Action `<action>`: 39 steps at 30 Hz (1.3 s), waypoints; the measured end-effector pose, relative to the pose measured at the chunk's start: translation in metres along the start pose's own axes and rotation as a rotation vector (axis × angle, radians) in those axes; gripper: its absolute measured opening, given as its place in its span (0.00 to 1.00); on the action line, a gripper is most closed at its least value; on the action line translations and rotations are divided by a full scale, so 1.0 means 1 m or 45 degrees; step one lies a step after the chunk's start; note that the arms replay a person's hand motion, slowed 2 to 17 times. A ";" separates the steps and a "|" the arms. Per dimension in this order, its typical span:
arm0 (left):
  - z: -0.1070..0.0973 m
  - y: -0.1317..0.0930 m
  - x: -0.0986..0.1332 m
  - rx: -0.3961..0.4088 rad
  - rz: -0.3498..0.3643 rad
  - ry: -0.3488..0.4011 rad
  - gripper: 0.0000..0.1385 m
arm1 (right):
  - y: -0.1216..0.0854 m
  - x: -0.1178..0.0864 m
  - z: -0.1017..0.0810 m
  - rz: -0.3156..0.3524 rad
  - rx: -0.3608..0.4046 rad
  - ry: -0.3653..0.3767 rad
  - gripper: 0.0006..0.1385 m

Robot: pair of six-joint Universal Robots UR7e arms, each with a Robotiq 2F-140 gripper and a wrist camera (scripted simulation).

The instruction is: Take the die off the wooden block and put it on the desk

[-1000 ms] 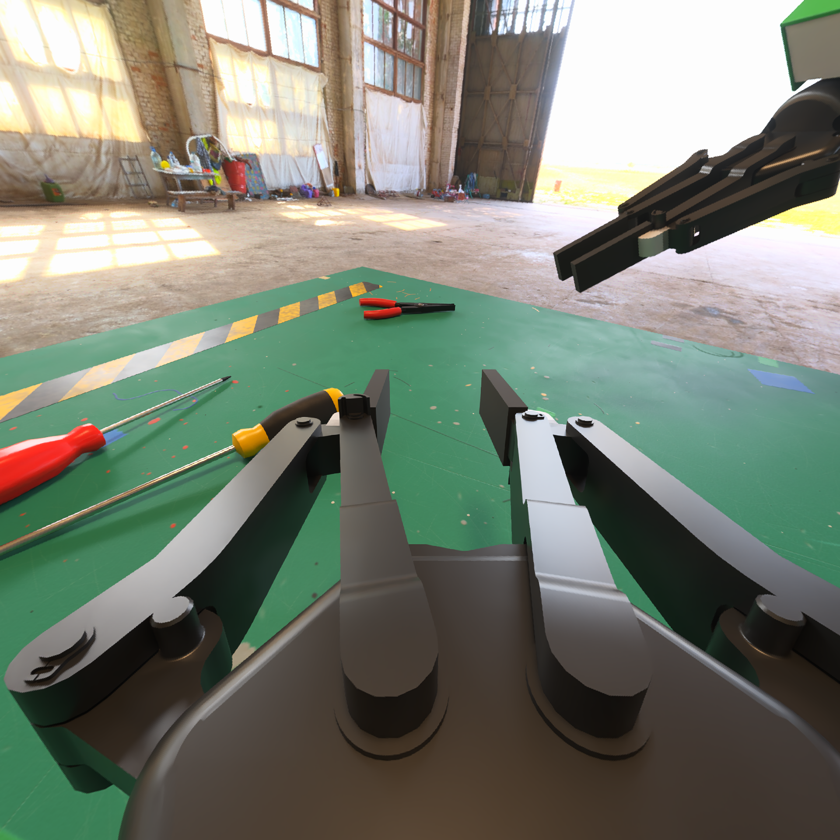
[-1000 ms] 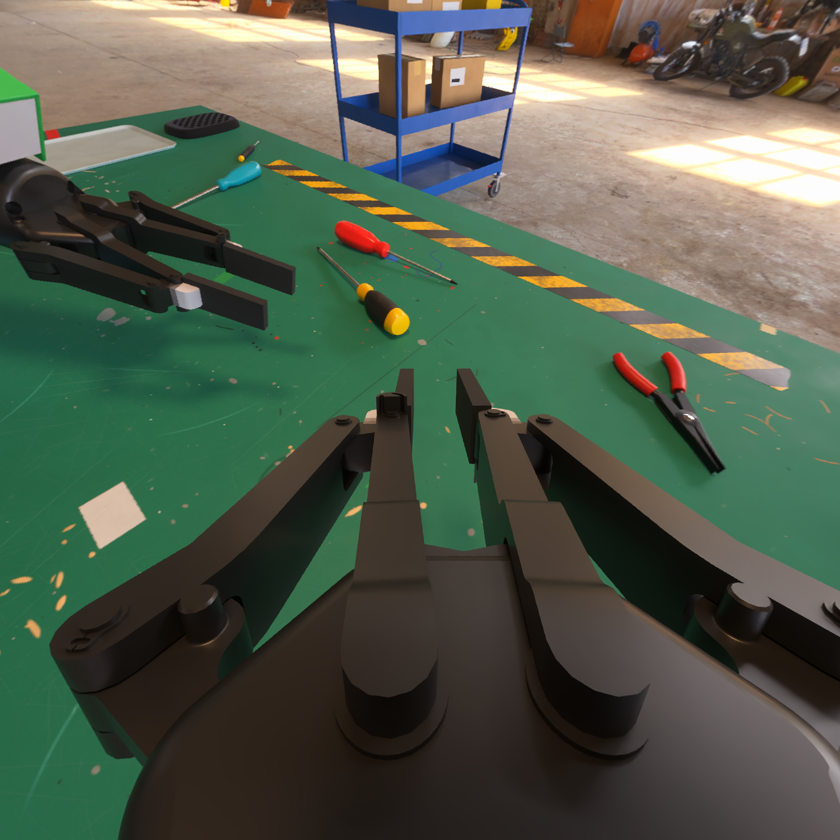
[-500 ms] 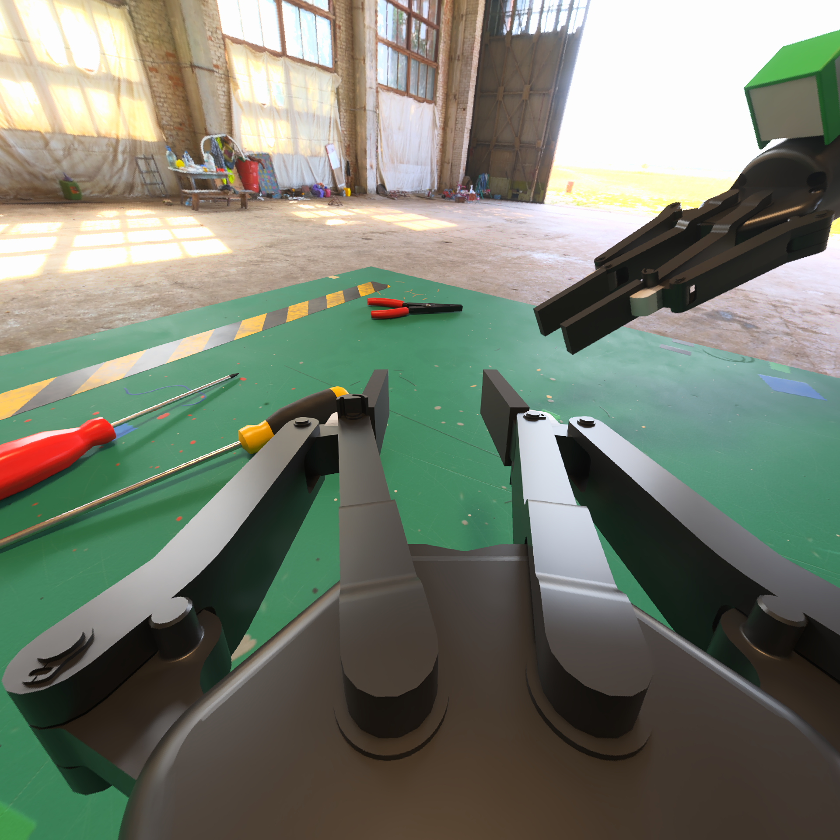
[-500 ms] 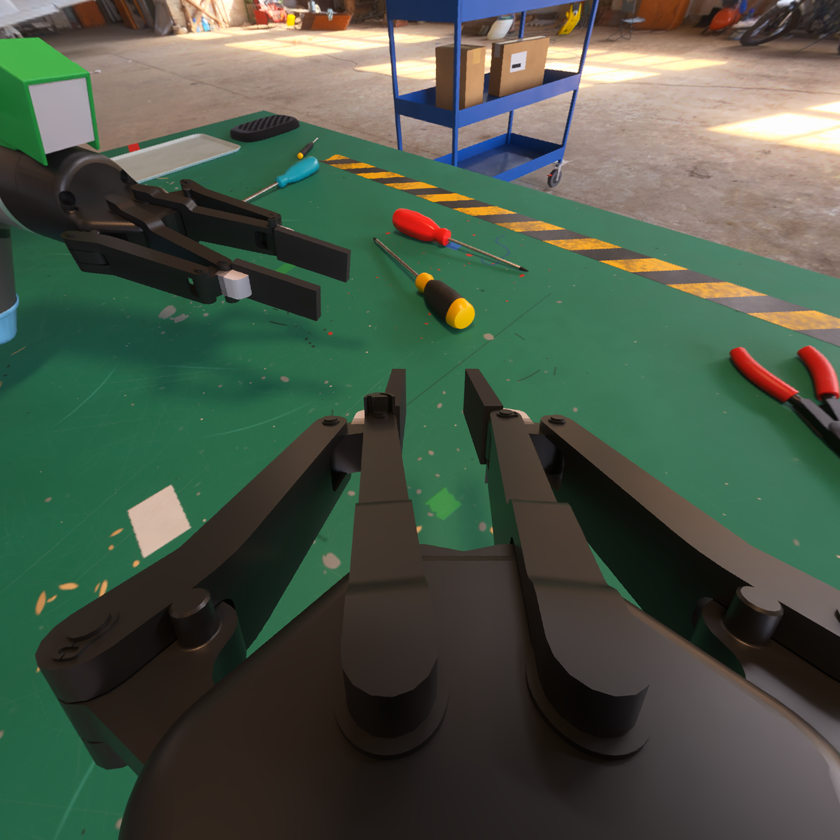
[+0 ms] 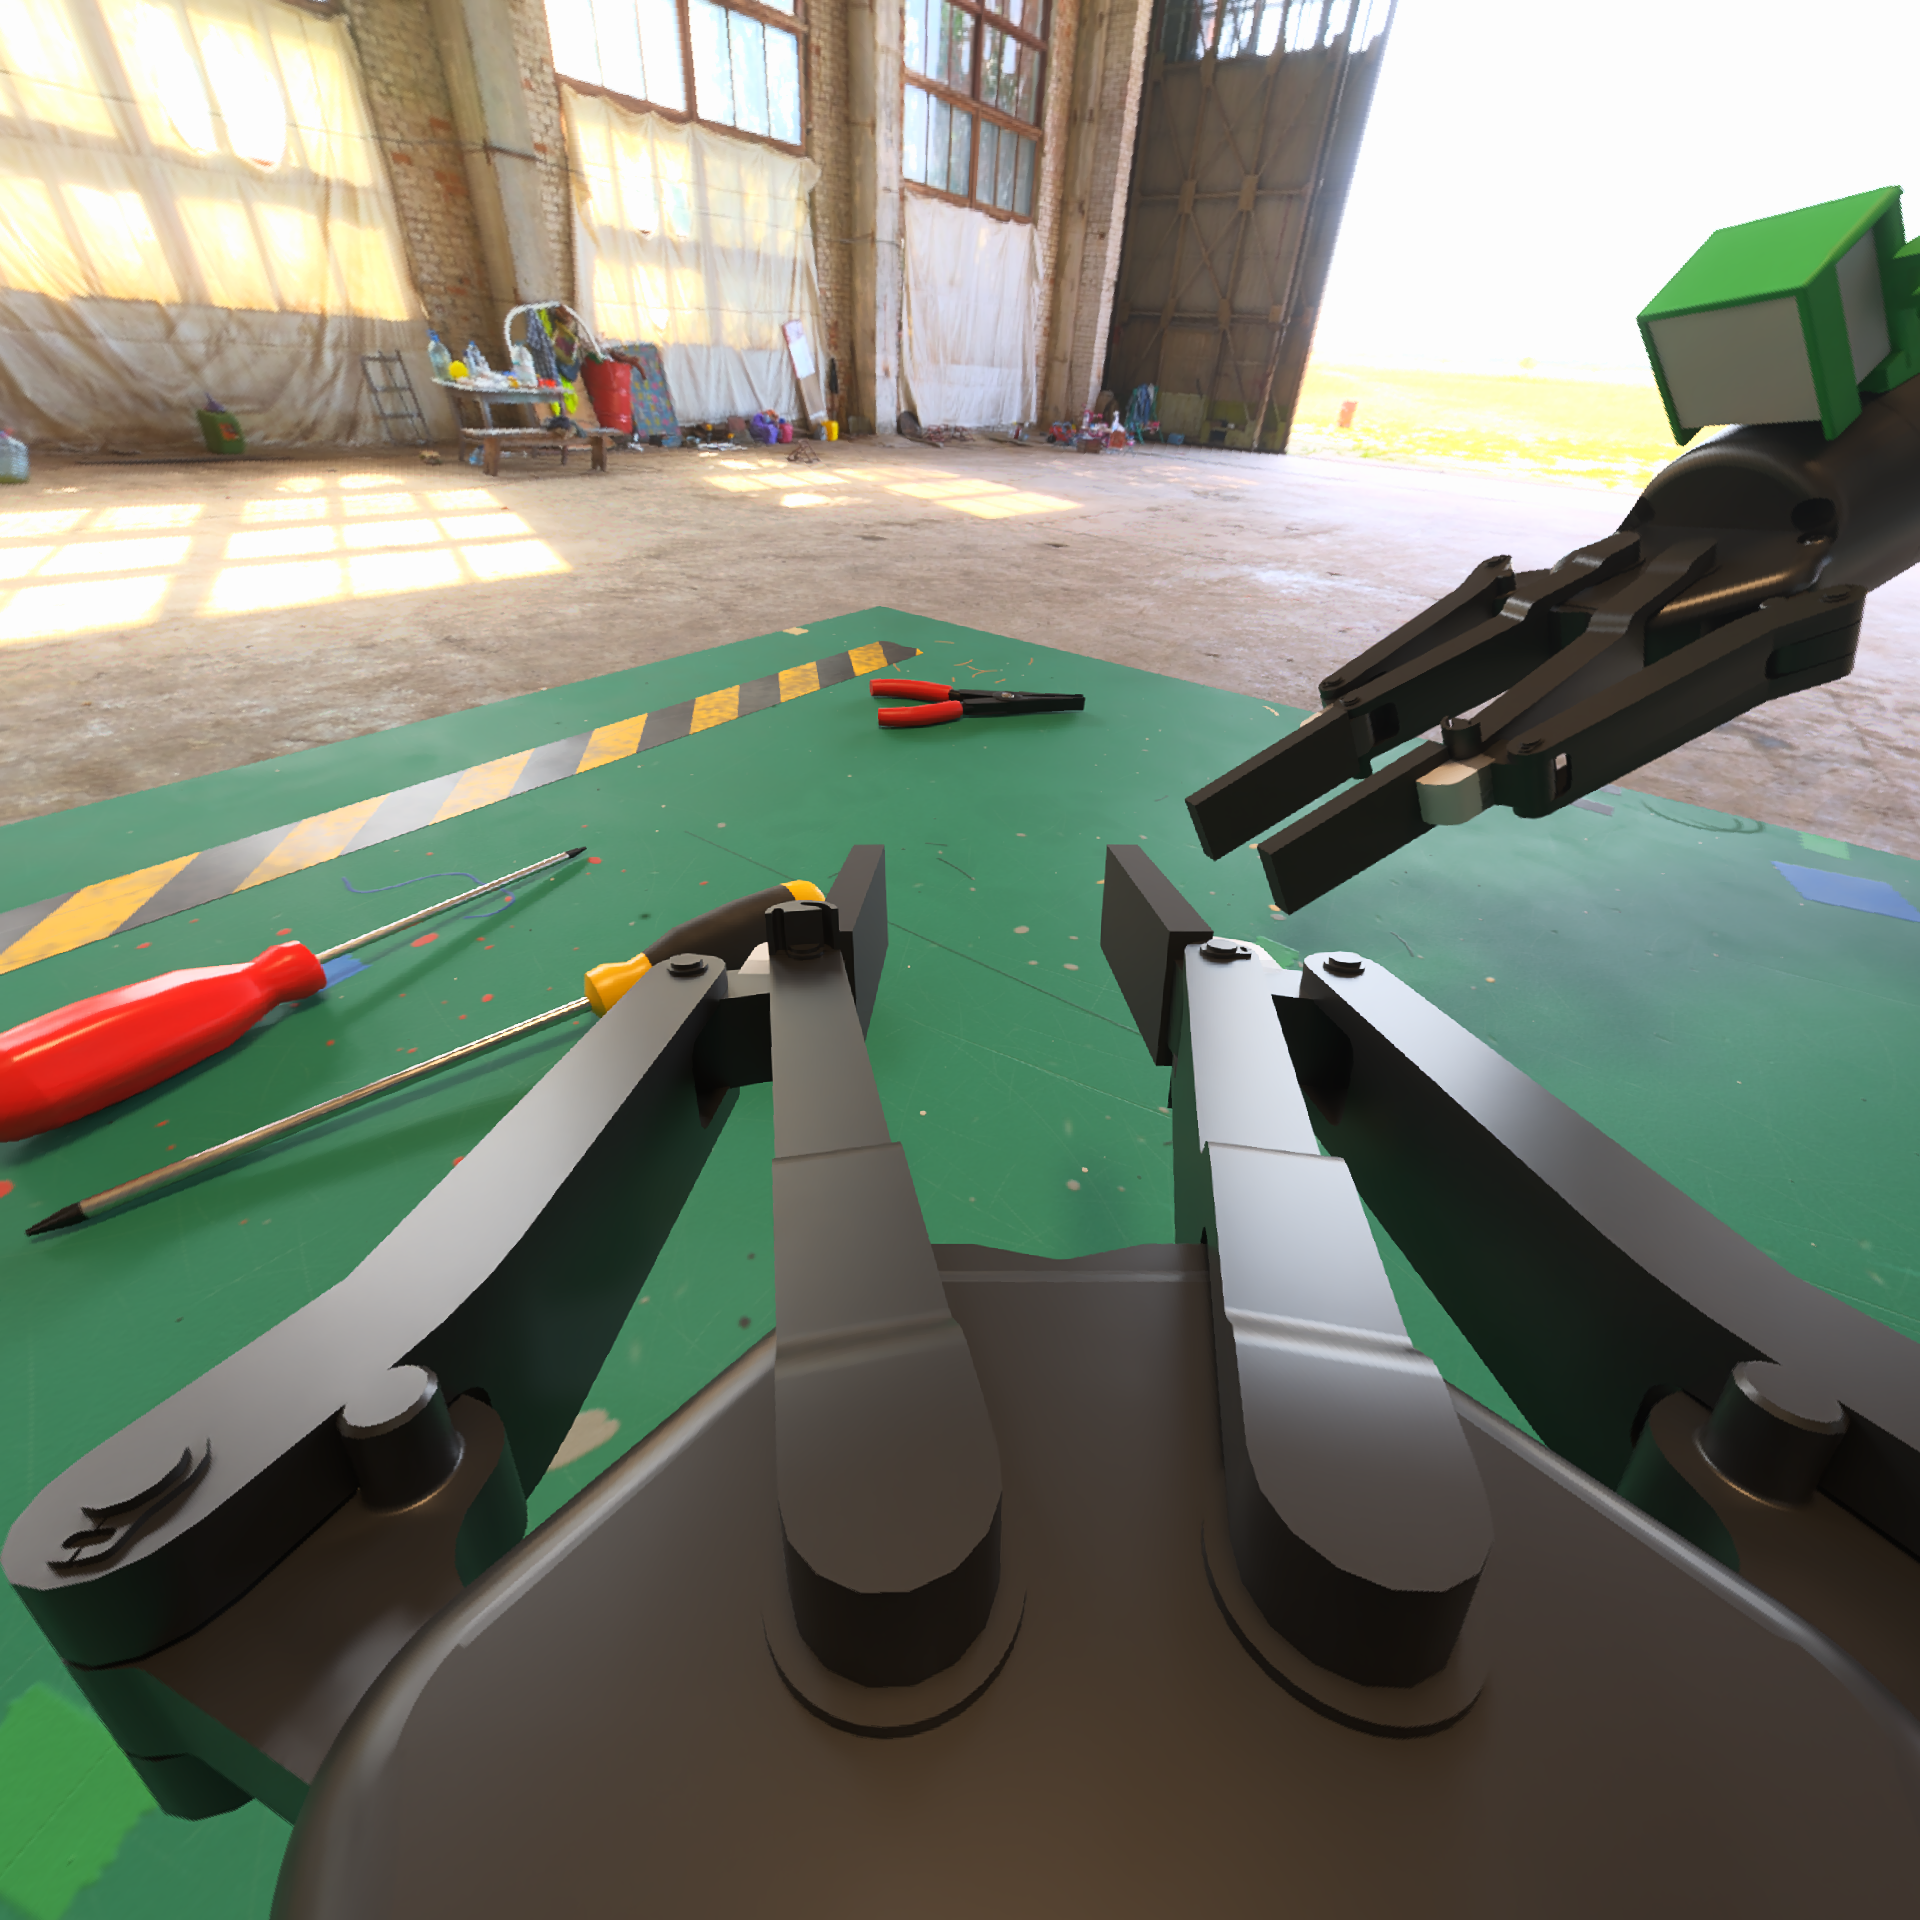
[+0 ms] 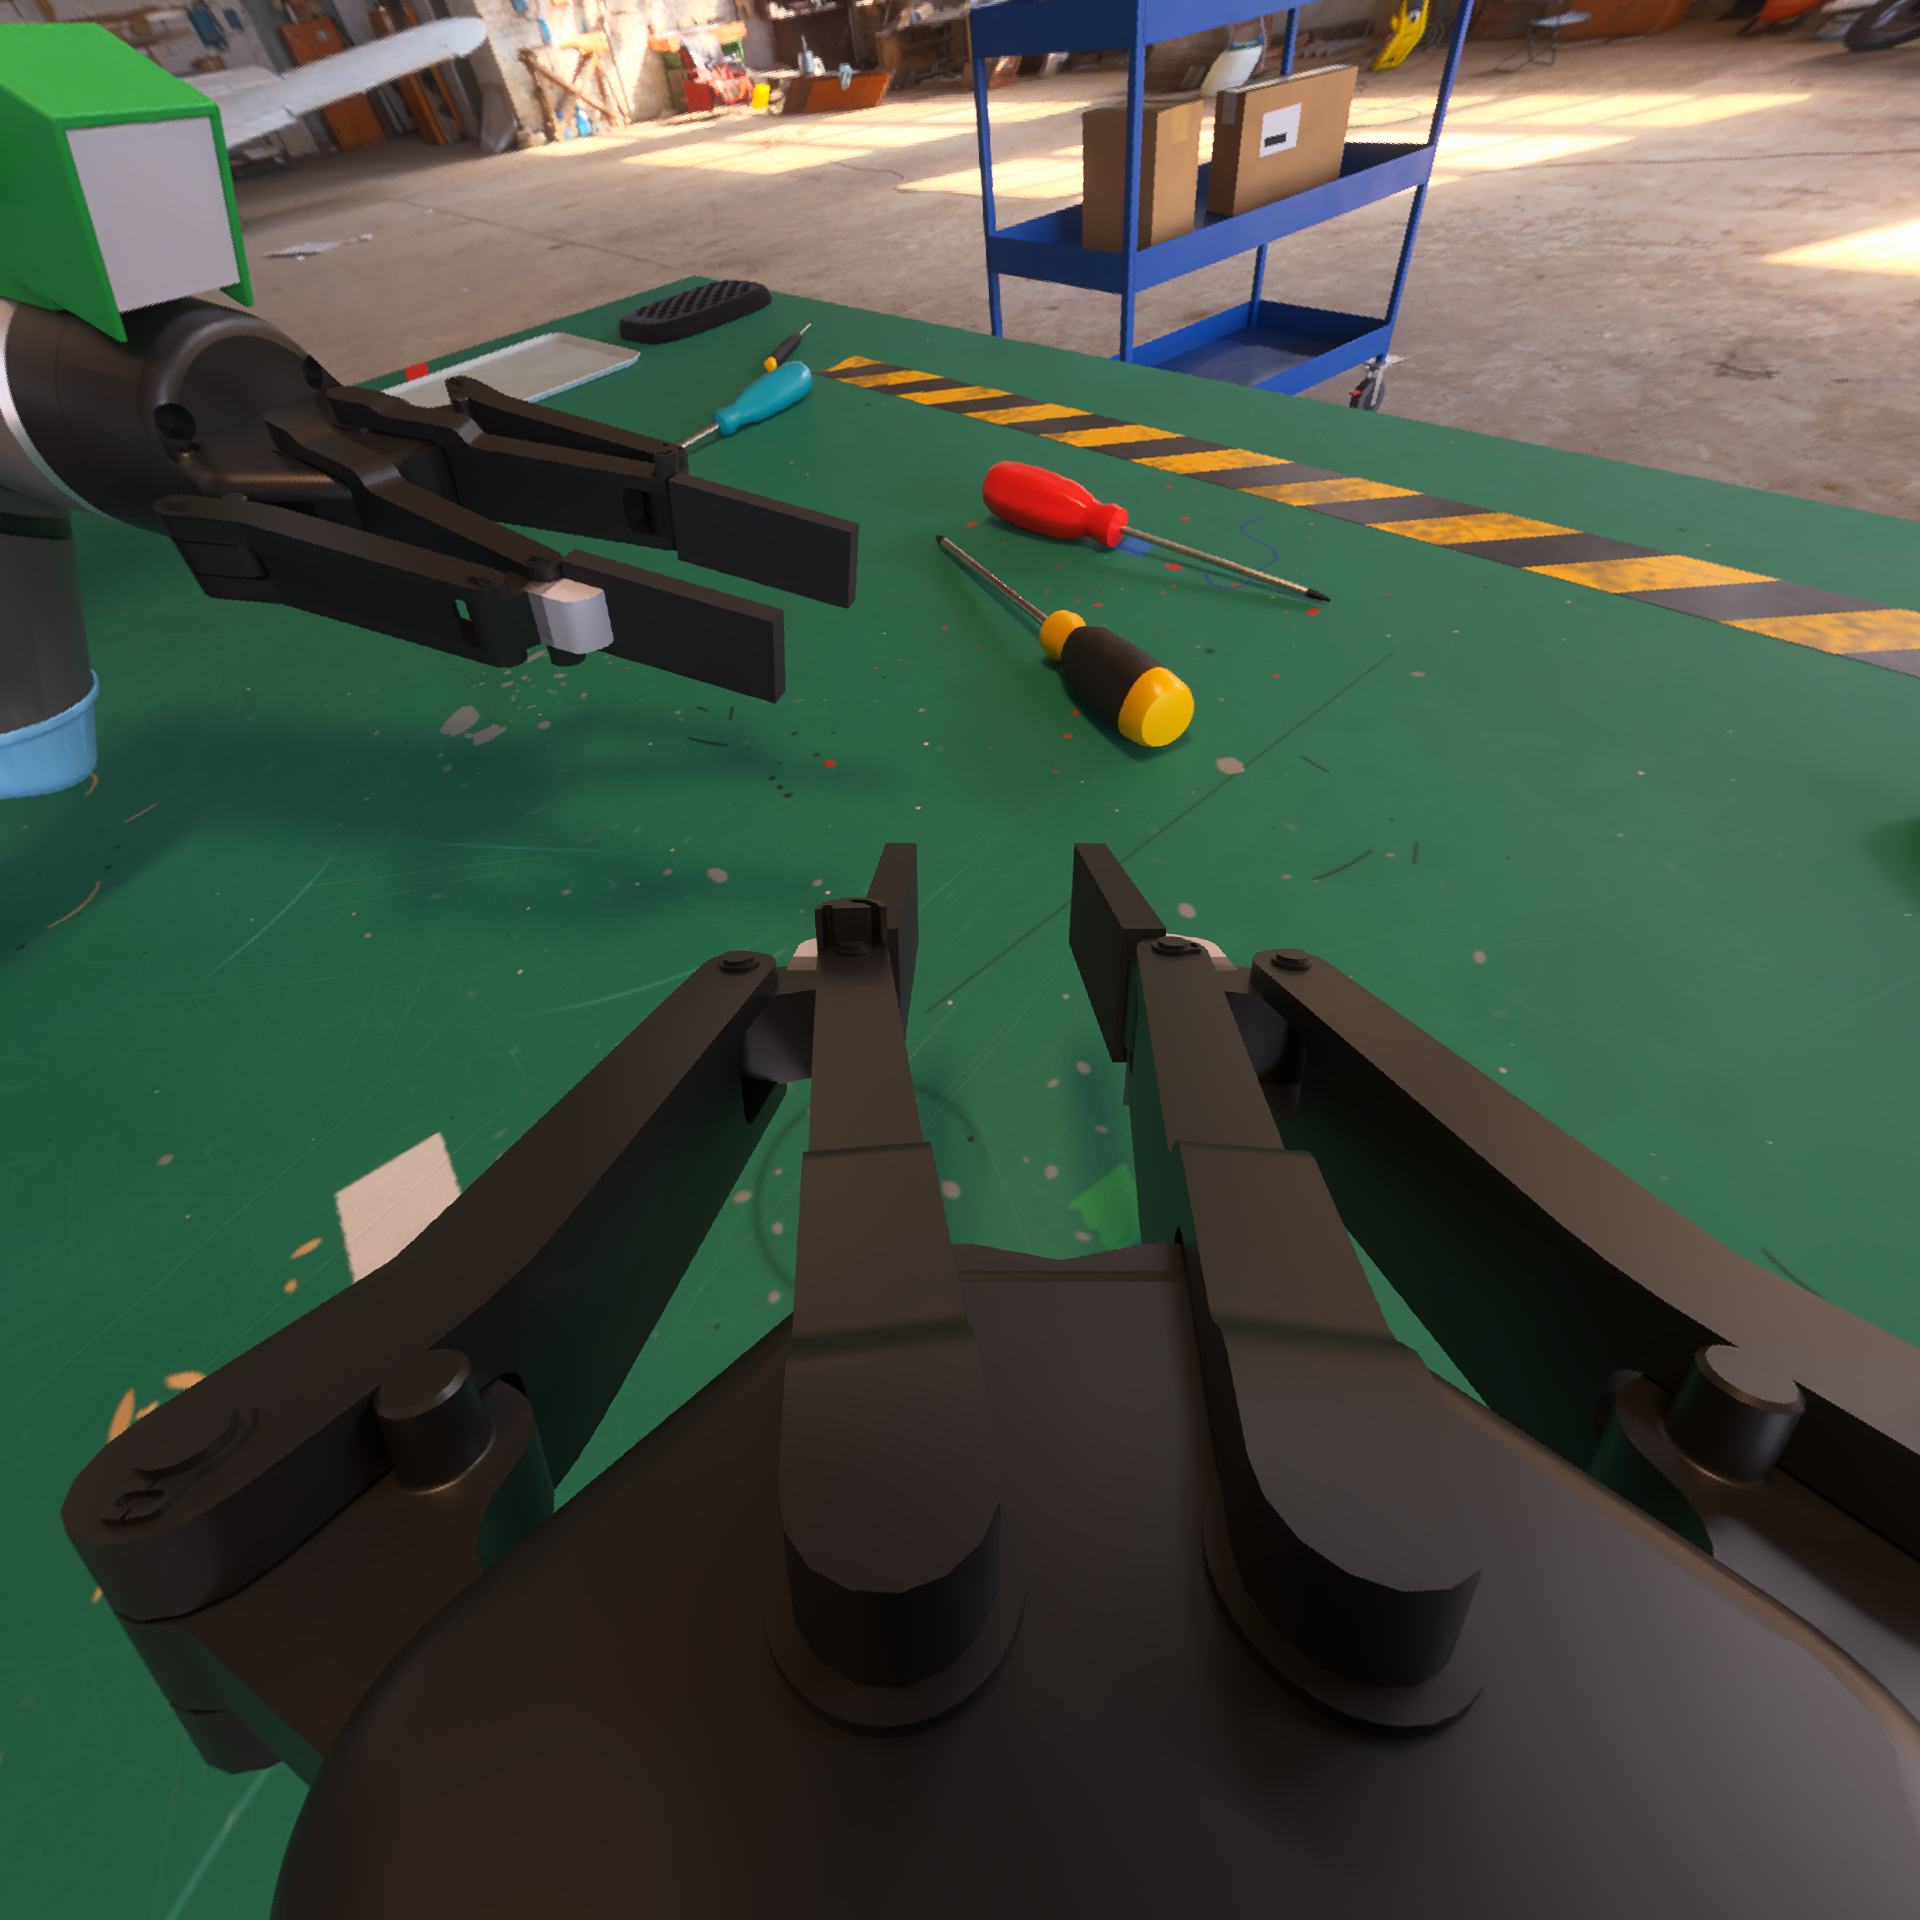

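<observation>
No die and no wooden block shows in either view. My left gripper (image 5: 992, 904) is open and empty, low over the green desk (image 5: 1039, 1091). It also shows in the right wrist view (image 6: 800, 613), at the left, above the desk. My right gripper (image 6: 995, 894) is open and empty, also low over the desk (image 6: 1558, 935). In the left wrist view it hangs at the right (image 5: 1236, 857), tilted down toward the desk, a little beyond and to the right of my left fingertips.
A red screwdriver (image 5: 156, 1029), a yellow-and-black screwdriver (image 6: 1117, 675) and red pliers (image 5: 966, 703) lie on the desk. A teal screwdriver (image 6: 764, 398), a pale tray (image 6: 520, 364) and a black pad (image 6: 694, 309) lie at the far edge. A blue cart (image 6: 1210, 197) stands beyond.
My right gripper has come lower and nearer to my left gripper, and its jaws have opened slightly. The pliers have slid out of the right wrist view. My left gripper has barely moved.
</observation>
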State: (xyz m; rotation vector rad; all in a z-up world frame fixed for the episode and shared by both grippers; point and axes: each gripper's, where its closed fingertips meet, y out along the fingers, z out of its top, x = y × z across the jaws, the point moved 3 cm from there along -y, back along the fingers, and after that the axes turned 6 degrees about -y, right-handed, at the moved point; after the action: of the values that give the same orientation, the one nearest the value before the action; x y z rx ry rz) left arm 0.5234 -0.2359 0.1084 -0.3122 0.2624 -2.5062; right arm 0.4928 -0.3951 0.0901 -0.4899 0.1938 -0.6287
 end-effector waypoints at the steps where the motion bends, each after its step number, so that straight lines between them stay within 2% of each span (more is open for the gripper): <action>1: 0.000 -0.001 0.000 -0.001 0.006 0.000 0.40 | 0.002 -0.001 0.000 0.008 0.003 0.003 0.29; 11: 0.009 -0.018 -0.004 -0.022 0.071 -0.016 0.40 | 0.014 -0.012 -0.003 0.079 0.009 0.021 0.30; 20: 0.022 -0.043 -0.009 -0.054 0.145 -0.035 0.40 | 0.021 -0.018 -0.008 0.108 -0.023 -0.002 0.30; 29: 0.042 -0.078 -0.019 -0.098 0.253 -0.062 0.37 | 0.023 -0.019 -0.013 0.108 -0.056 -0.033 0.30; 39: 0.060 -0.125 -0.032 -0.224 0.394 -0.113 0.37 | 0.022 -0.020 -0.012 0.119 -0.054 -0.039 0.29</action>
State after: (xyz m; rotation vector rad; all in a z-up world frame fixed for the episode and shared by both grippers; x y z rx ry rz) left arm 0.4984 -0.1241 0.1927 -0.4182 0.4602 -2.1634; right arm 0.4842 -0.3720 0.0689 -0.5279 0.2002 -0.5265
